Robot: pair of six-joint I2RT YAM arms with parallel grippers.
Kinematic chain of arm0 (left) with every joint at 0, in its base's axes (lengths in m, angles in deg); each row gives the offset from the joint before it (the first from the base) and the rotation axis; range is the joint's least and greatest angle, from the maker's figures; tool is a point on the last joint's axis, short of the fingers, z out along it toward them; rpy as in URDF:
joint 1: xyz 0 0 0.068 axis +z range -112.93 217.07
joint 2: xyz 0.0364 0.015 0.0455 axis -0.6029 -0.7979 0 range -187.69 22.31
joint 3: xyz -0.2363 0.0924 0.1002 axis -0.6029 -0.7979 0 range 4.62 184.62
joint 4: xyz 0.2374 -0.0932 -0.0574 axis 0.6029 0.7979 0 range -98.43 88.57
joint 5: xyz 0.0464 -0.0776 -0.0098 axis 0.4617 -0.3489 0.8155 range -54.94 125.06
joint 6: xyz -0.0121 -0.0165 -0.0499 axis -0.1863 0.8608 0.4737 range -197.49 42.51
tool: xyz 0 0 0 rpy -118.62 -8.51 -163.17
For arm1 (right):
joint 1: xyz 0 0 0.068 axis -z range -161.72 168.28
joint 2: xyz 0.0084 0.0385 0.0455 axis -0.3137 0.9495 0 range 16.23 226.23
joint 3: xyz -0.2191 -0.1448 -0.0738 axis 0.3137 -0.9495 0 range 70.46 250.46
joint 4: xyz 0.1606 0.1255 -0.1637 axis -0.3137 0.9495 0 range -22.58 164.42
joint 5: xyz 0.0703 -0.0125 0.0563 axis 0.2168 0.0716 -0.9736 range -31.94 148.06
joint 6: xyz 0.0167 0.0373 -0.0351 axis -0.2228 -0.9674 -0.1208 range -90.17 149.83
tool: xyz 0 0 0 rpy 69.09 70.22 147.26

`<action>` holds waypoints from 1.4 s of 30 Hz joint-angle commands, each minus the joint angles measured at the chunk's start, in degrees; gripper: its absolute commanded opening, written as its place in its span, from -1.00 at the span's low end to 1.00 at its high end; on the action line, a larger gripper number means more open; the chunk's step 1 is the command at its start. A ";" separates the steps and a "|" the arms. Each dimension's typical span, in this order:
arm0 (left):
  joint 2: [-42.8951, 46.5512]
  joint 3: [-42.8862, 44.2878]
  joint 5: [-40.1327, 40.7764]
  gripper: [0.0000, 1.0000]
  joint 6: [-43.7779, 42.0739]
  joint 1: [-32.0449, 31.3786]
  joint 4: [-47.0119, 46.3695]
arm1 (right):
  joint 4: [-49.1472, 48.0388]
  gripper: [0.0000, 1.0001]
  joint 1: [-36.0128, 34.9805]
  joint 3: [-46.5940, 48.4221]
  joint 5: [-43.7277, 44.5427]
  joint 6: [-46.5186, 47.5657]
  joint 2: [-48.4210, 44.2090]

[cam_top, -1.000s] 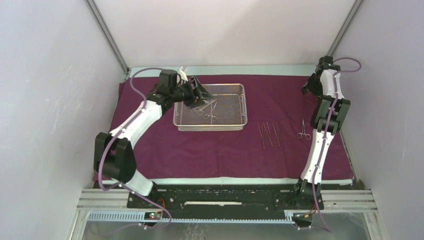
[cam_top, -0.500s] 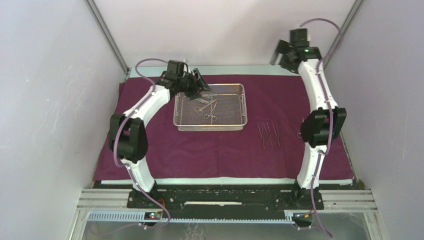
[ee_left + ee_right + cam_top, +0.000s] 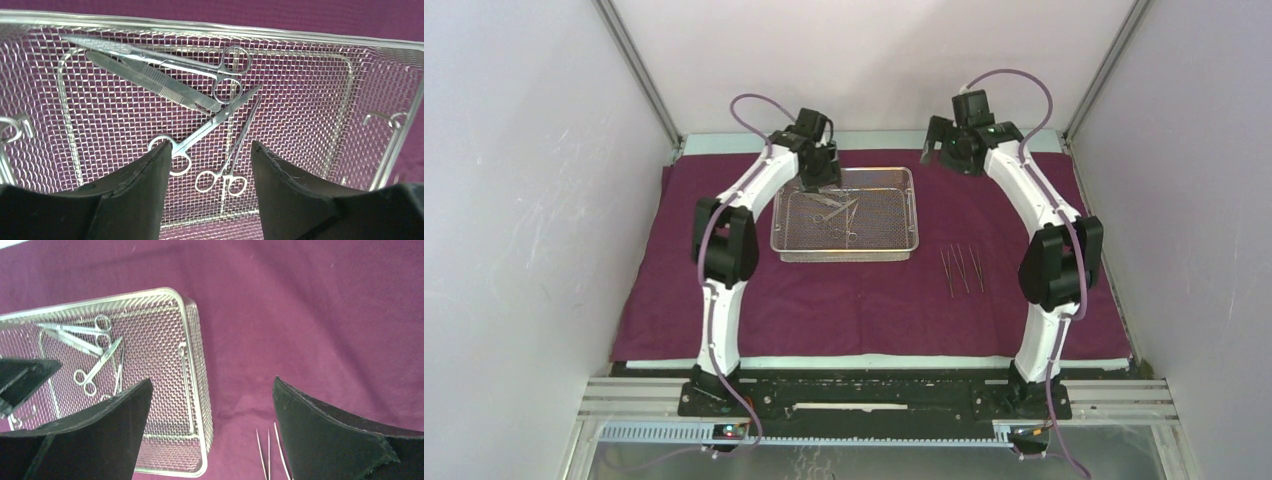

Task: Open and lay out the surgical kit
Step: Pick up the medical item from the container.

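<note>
Hangs left end effector (image 3: 211,147), spread wide and empty, over thin steel scissors (image 3: 165,61) inside the shallow rectangular silver wire-mesh tray (image 3: 250,30). Holds right end effector (image 3: 212,381) equally agape, empty, beyond the tray's right end.

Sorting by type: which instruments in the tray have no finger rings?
The flat ribbed scalpel handles, lying beside the topmost scissors; the other three end in ring handles.

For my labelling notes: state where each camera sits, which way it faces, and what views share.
Top external: fixed above, behind the bases, looking down over the cloth; left arm and right arm show whole.
Left wrist: over the tray, looking down at the instruments; left gripper open along the bottom.
Right wrist: beyond the tray's right end, looking down at it and tweezers; right gripper open.
Shared: all show the tray.
</note>
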State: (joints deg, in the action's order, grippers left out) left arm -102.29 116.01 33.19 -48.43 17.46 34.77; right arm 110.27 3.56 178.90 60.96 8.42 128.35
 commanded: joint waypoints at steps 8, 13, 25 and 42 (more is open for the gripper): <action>-11.65 17.18 9.07 0.17 -4.26 -6.37 10.15 | -8.40 0.96 -2.97 -12.13 -2.27 -1.63 -11.81; -13.77 17.46 9.38 0.16 -3.96 -7.62 10.35 | -9.19 0.95 -3.03 -13.61 -4.97 -1.85 -12.26; -15.51 16.76 13.89 -0.02 -3.52 -11.67 12.39 | -10.32 0.95 -3.08 -15.23 -5.95 -2.10 -13.48; -15.67 16.02 14.95 -0.51 -1.99 -12.63 14.69 | -10.50 0.96 -3.75 -15.43 -7.47 -2.14 -13.65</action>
State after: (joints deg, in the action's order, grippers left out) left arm -118.29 130.44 47.12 -51.27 4.61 48.12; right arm 101.40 0.55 163.51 54.10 6.93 117.92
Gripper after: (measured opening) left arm 0.274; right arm 0.979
